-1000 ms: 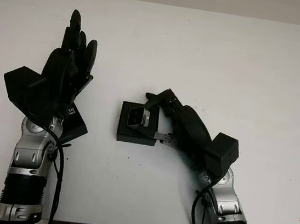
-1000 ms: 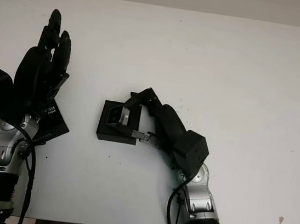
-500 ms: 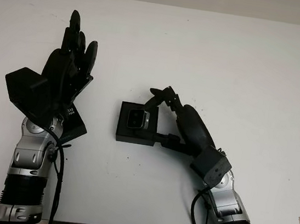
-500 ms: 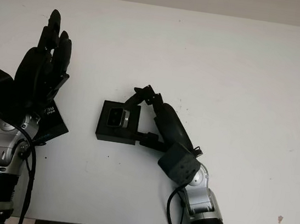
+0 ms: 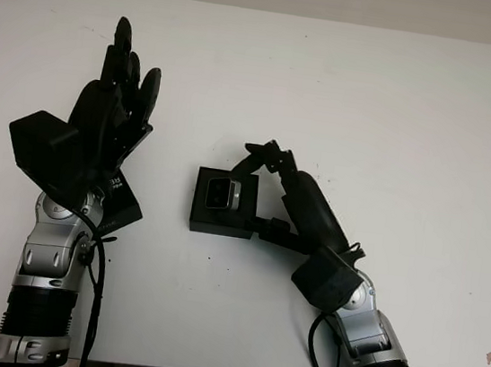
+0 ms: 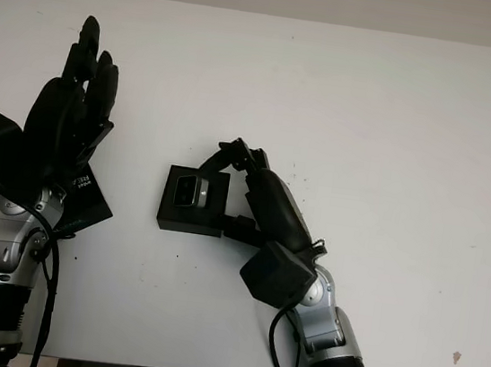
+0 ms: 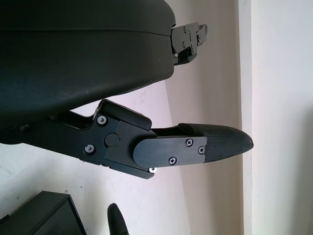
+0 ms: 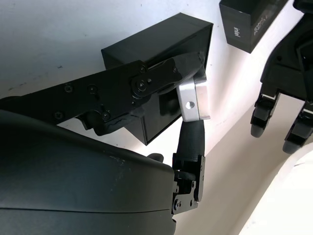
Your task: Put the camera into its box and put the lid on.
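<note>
Right hand [image 5: 260, 172] pinches the small silver metal camera [image 5: 220, 194] over the open black square box [image 5: 220, 219] to seat it, while left hand [image 5: 109, 116] hovers released above the black lid [image 5: 121, 203].

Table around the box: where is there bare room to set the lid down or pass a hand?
Bare table lies beyond the box and off to its right. Crowded: the right hand grips the camera in the box; the open left hand hovers over the lid on the left.

White table [image 5: 401, 104] carries open black box [image 5: 209, 219] and lid [image 5: 120, 208].
</note>
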Controlling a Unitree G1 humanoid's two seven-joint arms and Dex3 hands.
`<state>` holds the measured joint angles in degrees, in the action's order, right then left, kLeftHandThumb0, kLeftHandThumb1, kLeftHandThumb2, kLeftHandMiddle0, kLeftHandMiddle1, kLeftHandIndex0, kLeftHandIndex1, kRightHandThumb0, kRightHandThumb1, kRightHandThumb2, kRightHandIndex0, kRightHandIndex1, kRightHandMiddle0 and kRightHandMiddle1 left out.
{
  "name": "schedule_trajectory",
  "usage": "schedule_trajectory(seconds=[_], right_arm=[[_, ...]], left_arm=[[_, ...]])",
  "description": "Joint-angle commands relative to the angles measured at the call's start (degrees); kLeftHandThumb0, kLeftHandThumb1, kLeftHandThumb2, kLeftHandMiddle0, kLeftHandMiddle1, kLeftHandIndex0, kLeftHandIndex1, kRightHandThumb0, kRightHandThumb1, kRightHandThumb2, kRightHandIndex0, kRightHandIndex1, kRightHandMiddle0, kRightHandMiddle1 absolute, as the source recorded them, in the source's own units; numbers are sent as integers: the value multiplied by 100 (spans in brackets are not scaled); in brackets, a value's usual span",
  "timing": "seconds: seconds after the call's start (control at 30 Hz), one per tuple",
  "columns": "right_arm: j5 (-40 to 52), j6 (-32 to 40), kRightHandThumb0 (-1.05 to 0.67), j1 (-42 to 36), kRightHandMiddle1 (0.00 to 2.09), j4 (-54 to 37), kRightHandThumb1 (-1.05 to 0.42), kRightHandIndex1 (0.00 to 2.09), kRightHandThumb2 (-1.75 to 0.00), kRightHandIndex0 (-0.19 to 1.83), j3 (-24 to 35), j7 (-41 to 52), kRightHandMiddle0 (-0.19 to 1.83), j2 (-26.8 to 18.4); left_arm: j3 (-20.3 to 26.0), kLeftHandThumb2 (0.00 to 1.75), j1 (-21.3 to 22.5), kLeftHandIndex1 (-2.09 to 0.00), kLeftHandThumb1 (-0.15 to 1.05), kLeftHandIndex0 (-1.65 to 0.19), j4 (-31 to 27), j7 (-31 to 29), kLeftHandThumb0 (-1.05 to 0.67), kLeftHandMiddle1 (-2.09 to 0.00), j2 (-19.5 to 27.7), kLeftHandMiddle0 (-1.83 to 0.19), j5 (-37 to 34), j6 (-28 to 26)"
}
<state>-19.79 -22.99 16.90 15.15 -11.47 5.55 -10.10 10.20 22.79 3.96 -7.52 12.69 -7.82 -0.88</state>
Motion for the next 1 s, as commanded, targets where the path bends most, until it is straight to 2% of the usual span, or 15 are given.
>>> schedule_trajectory(seconds=[0.0, 0.1, 0.2, 0.43, 0.73, 0.83, 0.97], right_arm=[[-86, 98, -41, -137, 151, -40, -103, 84, -5, -19, -105, 85, 4, -107], [-119, 217, -41, -168, 129, -196, -102, 68, -5, -19, -141, 143, 0, -148], [-118, 256, -41, -184, 119, -313, -100, 58, -5, -19, -176, 206, -4, -196], [-141, 490, -44, -234, 108, -706, -100, 38, -5, -19, -232, 442, -11, -300], [-131, 655, -45, -246, 97, -1000, -98, 21, -5, -19, -242, 637, -19, -423], [-86, 749, -48, -250, 80, -1099, -97, 12, -5, -19, -226, 741, -19, -468], [-171, 565, -58, -183, 37, -1162, -100, 1, -6, -19, -231, 817, -19, -667]], left_arm=[[-22, 49, -29, 0, 105, 19, -6, -26, -82, 0, 36, 19, 33, 70], [-16, 49, -29, 0, 105, 19, -3, -10, -82, 0, 23, 19, 55, 89], [2, 48, -29, 0, 105, 19, -6, 5, -82, 0, -12, 19, 24, 107], [6, 47, -30, 0, 105, 19, -17, -4, -82, 0, -3, 19, -30, 36], [2, 48, -29, 0, 105, 19, -5, -8, -81, 0, 6, 19, -9, 76], [4, 49, -34, 0, 105, 19, -14, -13, -80, 0, 7, 19, -2, 77], [9, 49, -31, 0, 105, 19, -25, -40, -79, 0, 9, 19, -27, 54]])
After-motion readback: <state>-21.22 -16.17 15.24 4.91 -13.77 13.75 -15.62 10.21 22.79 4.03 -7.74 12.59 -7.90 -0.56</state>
